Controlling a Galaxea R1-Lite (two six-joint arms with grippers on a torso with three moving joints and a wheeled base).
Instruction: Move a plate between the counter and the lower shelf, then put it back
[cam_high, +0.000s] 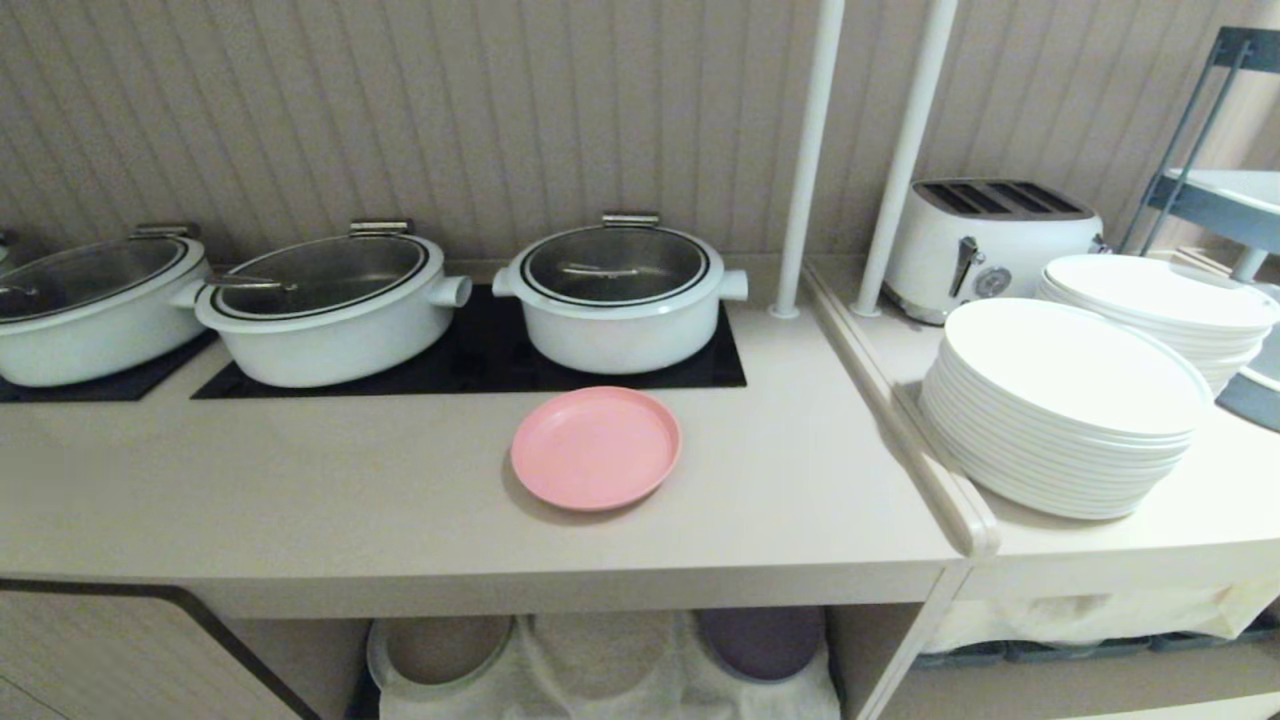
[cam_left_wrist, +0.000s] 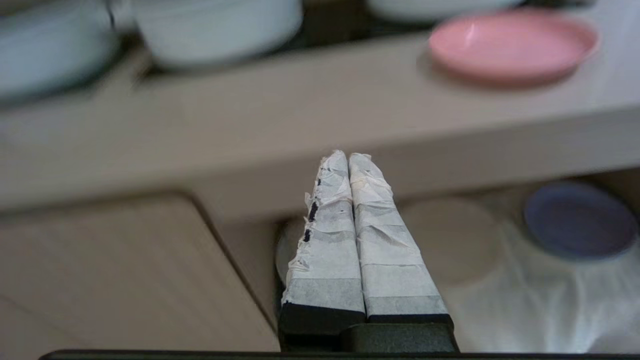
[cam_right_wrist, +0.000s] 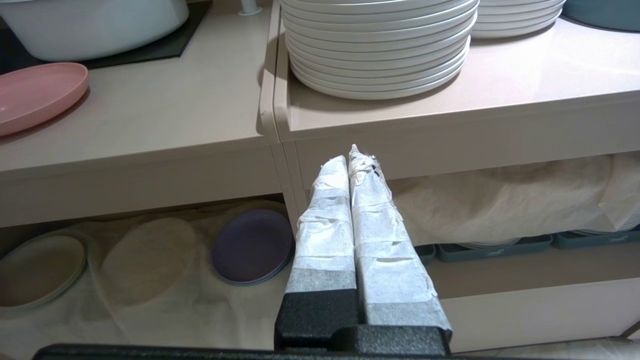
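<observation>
The pink plate (cam_high: 596, 447) lies flat on the beige counter (cam_high: 300, 480), just in front of the black hob panel. It also shows in the left wrist view as the plate (cam_left_wrist: 512, 46) and in the right wrist view as the plate (cam_right_wrist: 35, 95). Below the counter is the lower shelf (cam_high: 600, 660) with a white cloth over its board. My left gripper (cam_left_wrist: 348, 156) hangs shut and empty in front of the counter's edge, well back from the plate. My right gripper (cam_right_wrist: 350, 157) is shut and empty before the cabinet's dividing post. Neither arm shows in the head view.
Three white lidded pots (cam_high: 620, 295) stand on the hob panels. A purple plate (cam_high: 762, 640) and a beige plate (cam_high: 440, 650) rest on the lower shelf's cloth. Stacks of white plates (cam_high: 1065, 405) and a toaster (cam_high: 990, 245) stand on the side ledge at the right.
</observation>
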